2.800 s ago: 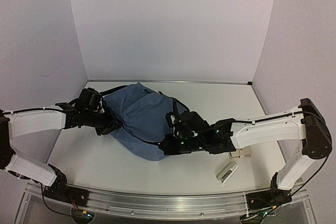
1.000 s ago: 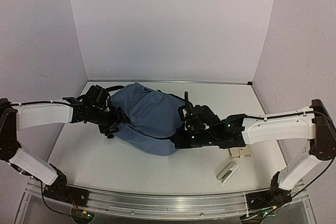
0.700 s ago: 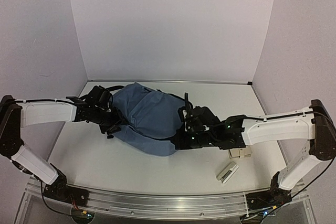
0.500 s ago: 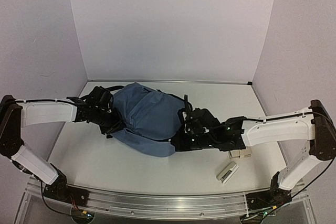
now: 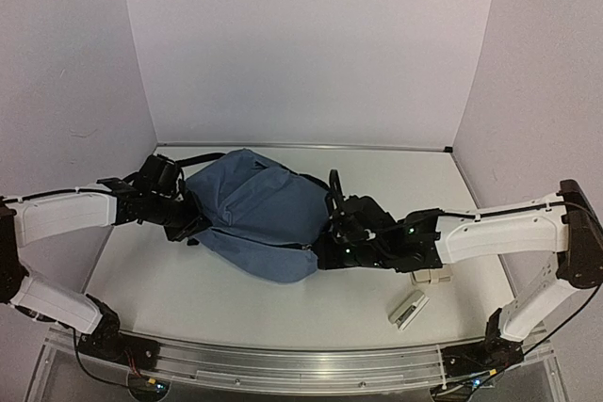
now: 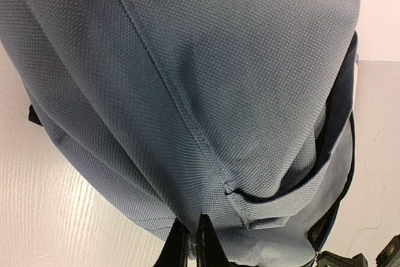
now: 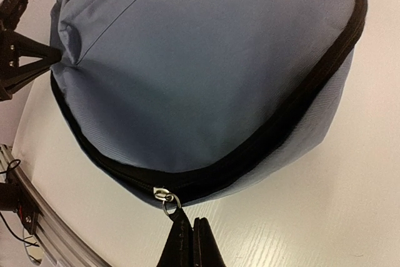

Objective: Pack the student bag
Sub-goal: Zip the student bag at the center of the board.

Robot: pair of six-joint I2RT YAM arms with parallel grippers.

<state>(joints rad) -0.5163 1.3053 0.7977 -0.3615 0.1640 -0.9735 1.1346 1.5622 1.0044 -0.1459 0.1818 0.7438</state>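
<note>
Left gripper [image 6: 190, 237]: jaws pinched tight on a fold of the dusty-blue fabric backpack [image 5: 259, 216], at its left end. The fabric bulges straight ahead of the fingers and fills the left wrist view.

Right gripper [image 7: 189, 229]: jaws clamped together on the silver metal zipper pull [image 7: 167, 199] at the backpack's near right corner. The black zipper band [image 7: 294, 110] runs from just ahead of the fingertips up and away to the right and looks zipped along the stretch visible here.

The backpack lies flat on the white table [image 5: 377, 181], stretched between the two grippers and touching both.

Behind the right gripper, beside its forearm: a small beige box [image 5: 431, 277]. Further back towards that arm's base is a white-grey rectangular item [image 5: 408, 310]. Both sit apart from the backpack.
</note>
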